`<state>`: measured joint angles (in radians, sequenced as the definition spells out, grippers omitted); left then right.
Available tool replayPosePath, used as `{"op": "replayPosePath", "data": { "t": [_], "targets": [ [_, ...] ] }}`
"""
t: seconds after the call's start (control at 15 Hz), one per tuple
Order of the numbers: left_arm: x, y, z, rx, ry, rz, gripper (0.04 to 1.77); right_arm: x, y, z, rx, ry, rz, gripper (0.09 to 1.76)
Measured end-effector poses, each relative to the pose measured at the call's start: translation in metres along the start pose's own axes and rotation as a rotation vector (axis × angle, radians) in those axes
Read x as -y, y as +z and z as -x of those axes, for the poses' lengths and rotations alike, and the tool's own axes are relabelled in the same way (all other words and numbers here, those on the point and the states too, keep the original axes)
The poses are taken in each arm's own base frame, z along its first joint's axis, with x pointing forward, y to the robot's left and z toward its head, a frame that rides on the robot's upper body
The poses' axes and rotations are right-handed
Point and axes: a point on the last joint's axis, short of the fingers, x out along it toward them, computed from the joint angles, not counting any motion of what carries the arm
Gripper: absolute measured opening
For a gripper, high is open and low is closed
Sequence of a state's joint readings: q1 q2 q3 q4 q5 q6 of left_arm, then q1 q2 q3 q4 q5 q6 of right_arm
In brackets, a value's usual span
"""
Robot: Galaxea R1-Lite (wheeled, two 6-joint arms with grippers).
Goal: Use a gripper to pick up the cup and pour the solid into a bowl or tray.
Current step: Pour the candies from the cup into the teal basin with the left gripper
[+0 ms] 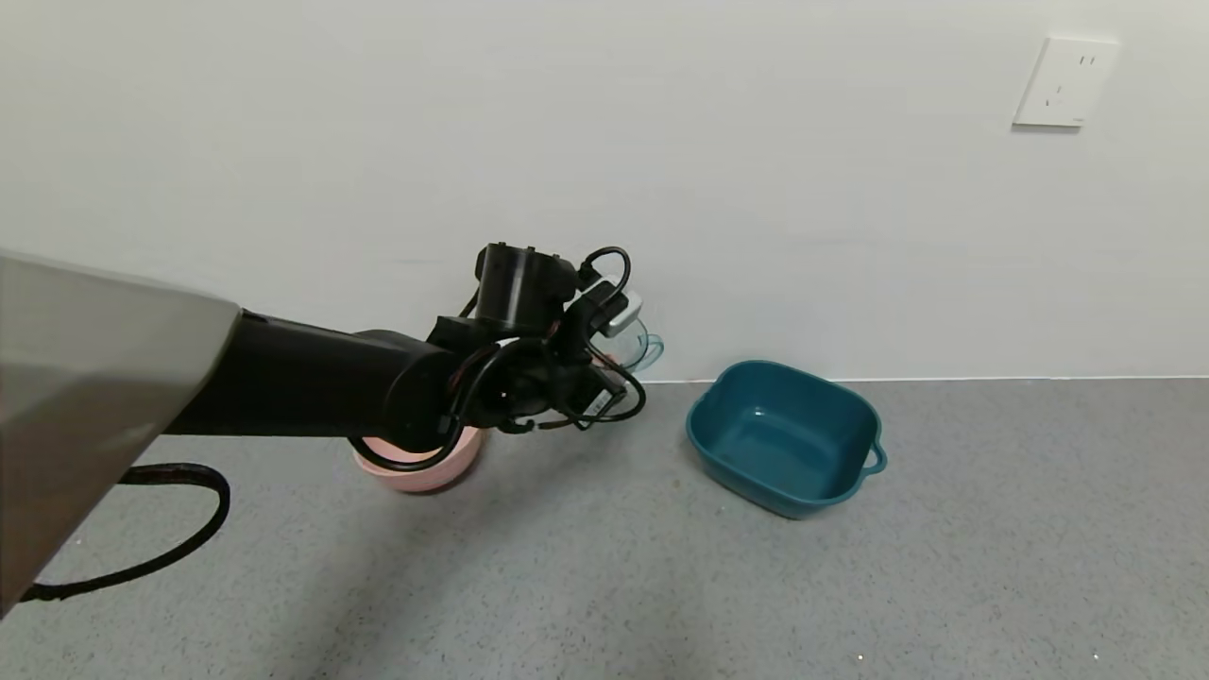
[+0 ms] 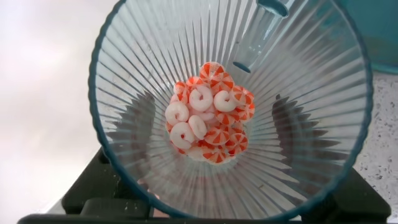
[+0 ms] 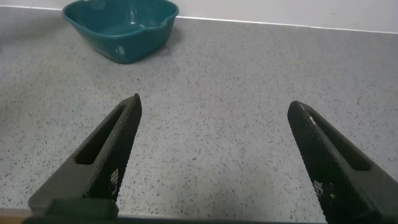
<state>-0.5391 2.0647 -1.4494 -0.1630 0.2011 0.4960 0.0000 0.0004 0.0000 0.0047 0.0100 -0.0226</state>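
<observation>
My left gripper (image 1: 616, 357) is shut on the cup (image 1: 638, 344), a ribbed pale blue-green tumbler, and holds it off the floor by the wall, left of the dark teal basin (image 1: 784, 439). In the left wrist view I look straight into the cup (image 2: 298, 81). The solid (image 2: 210, 115), white and orange-red round pieces, lies heaped at its bottom. My fingers (image 2: 134, 127) show as dark shapes through the cup's wall on both sides. My right gripper (image 3: 214, 102) is open and empty, well above the floor; the basin (image 3: 121, 28) lies far ahead of it.
A round pink bowl (image 1: 420, 467) sits on the grey speckled floor under my left arm. A white wall runs close behind the cup and the basin. A black cable (image 1: 179, 548) hangs in a loop from my left arm. The basin's corner shows in the left wrist view (image 2: 376, 31).
</observation>
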Motion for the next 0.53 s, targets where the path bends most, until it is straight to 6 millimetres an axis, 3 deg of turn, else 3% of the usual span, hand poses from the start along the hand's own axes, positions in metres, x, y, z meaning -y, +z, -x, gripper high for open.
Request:
{"op": "replayPosePath", "data": {
  "t": [0.27,0.53],
  "targets": [
    [-0.002,0.025,-0.004,0.003,0.074,-0.142,1.29,0.0,0.0,0.0,-0.001,0.0,0.0,1.71],
    [0.007,0.031,-0.021,-0.049,0.169,-0.301,1.29,0.0,0.0,0.0,-0.001,0.0,0.0,1.71]
  ]
}}
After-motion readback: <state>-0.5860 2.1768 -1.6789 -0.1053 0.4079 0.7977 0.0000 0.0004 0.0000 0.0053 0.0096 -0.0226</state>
